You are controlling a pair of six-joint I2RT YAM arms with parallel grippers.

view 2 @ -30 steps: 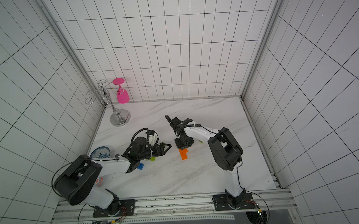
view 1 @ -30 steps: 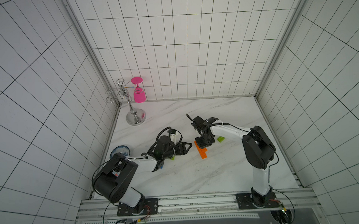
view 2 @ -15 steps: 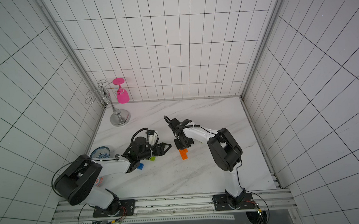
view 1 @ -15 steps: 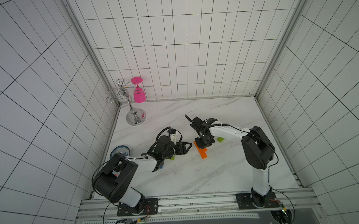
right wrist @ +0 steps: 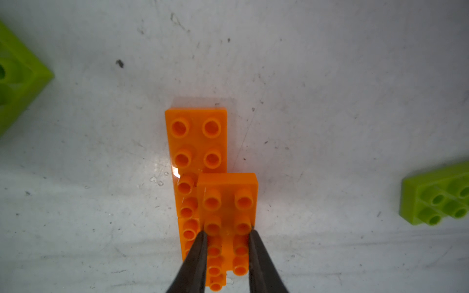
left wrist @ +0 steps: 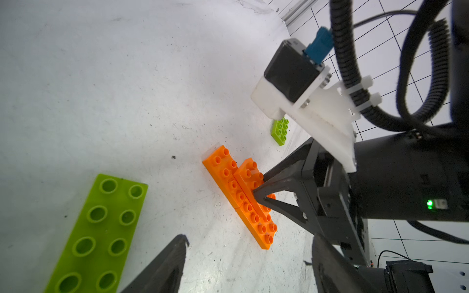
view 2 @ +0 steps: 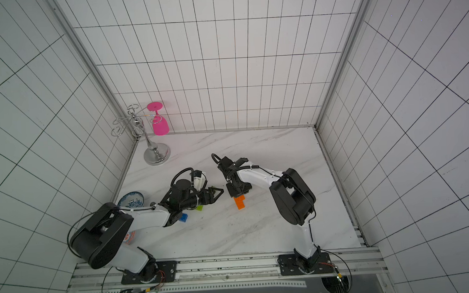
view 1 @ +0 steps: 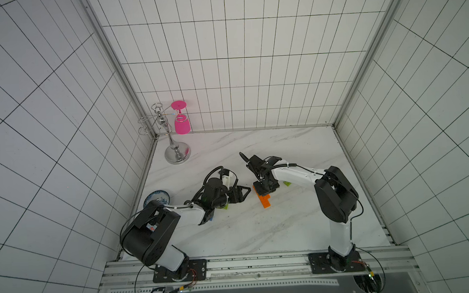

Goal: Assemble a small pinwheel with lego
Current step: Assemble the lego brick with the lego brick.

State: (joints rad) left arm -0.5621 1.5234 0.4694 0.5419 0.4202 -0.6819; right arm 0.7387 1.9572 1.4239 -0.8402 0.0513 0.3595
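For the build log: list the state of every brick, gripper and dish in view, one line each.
top orange brick, stacked offset on lower orange bricks.
right gripper, shut on top orange brick.
left gripper, open, empty.
long green brick, loose, flat.
small green brick, loose, flat.
blue brick, loose beside left arm.
pink glass, hanging upside down.
plate, lying flat.
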